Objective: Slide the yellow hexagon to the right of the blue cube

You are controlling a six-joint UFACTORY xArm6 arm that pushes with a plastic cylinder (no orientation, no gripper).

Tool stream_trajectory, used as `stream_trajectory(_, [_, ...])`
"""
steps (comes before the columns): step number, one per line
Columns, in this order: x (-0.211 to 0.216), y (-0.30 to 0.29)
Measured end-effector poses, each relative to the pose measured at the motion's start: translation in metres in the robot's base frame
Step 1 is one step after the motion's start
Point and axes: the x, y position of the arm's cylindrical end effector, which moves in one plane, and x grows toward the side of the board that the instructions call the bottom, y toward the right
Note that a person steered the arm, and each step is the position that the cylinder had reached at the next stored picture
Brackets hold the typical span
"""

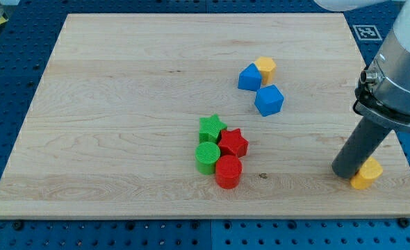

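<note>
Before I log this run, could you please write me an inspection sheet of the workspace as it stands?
Surface: wooden board, flat, a few small dark marks seen.
Job's things: yellow hexagon near the view's top, right of centre; blue cube just below it.
Clutter: second blue block touching the yellow hexagon; green star, red star, green cylinder and red cylinder bunched at the centre.
End effector: my tip sits against the yellow heart's left side.
Cables: nothing seen.
Surroundings: blue perforated base around the board.
</note>
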Motion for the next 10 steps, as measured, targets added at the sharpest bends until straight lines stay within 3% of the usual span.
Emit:
stream_trajectory(1, [-0.046,0.000])
stream_trajectory(3, [-0.202,0.000])
stream_trajectory(4, [-0.270,-0.035])
stream_trajectory(5, [-0.270,-0.106])
stream_trajectory(6, [-0.232,-0.121])
stream_trajectory(8, [-0.197,-0.076])
stream_trajectory(10, [-0.140,-0.073])
